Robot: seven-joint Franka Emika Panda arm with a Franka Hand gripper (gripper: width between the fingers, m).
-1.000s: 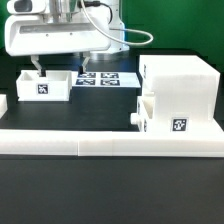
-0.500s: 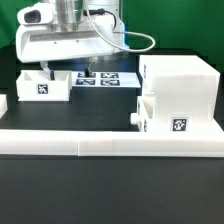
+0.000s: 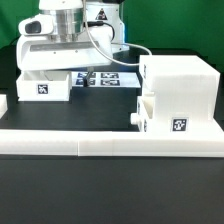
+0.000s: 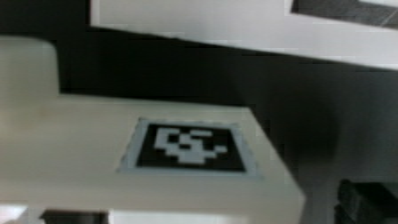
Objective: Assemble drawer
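Observation:
The drawer's tall white housing [image 3: 182, 88] stands at the exterior view's right. One knobbed tray box [image 3: 163, 119] sits partly inside its lower opening, tag facing left. The second tray box [image 3: 44, 86] stands loose at the left. My gripper [image 3: 58, 72] hangs at this left tray box, one finger in view just right of the box. The wrist view is blurred. It shows a white drawer surface with a tag [image 4: 187, 146] close below, and the gripper [image 4: 214, 212] has dark fingers [image 4: 365, 198] spread wide apart, holding nothing.
A long low white rail [image 3: 110, 139] runs across the front of the table. The marker board [image 3: 106, 78] lies flat behind, between the left tray box and the housing. The arm's cables [image 3: 115, 40] hang above it.
The arm has swung toward the exterior view's right and come down, so the hand now sits at the left tray box. The drawer parts have not moved.

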